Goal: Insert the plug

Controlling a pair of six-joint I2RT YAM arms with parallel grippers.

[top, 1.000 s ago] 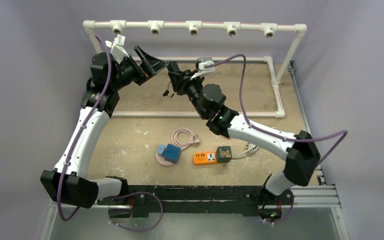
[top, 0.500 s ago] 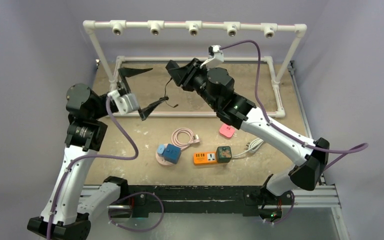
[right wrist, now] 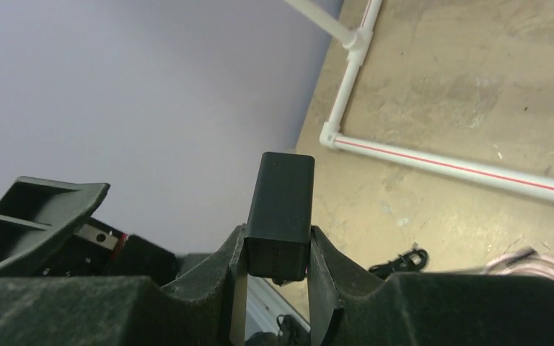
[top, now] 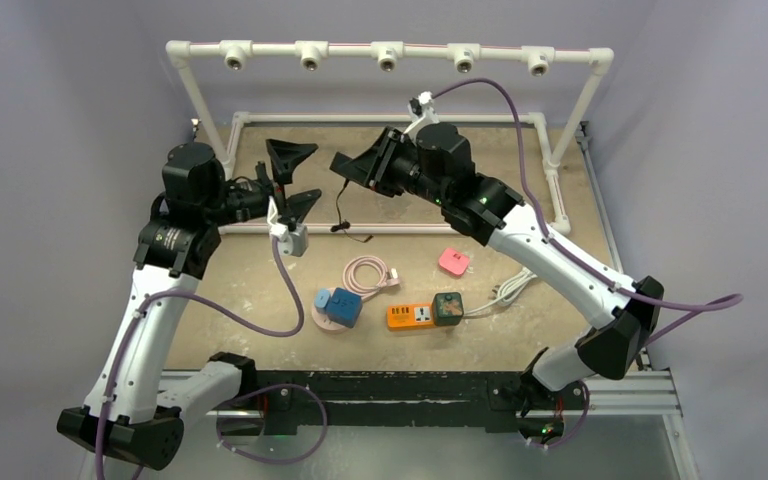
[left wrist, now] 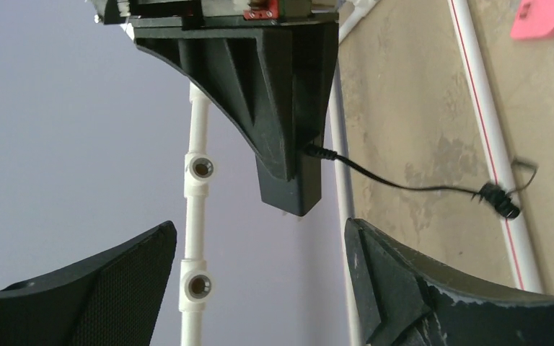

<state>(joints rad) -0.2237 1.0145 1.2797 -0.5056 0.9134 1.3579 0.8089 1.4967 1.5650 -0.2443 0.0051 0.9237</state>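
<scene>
Right wrist view, plug [right wrist: 281,202]: clamped between my right claw [right wrist: 278,249], jutting past its tips.
Left claw [left wrist: 260,288]: apart, empty, facing the plug.
Handling: I judge it light, rigid and smooth. I'd grip the flat sides and spare the thin cable [left wrist: 404,186].

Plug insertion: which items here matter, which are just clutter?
Job: black adapter held by right gripper, its thin cable, orange power strip.
Lying about: pink coiled cable, blue block, pink block, green adapter on the strip, white pipe frame.
</scene>
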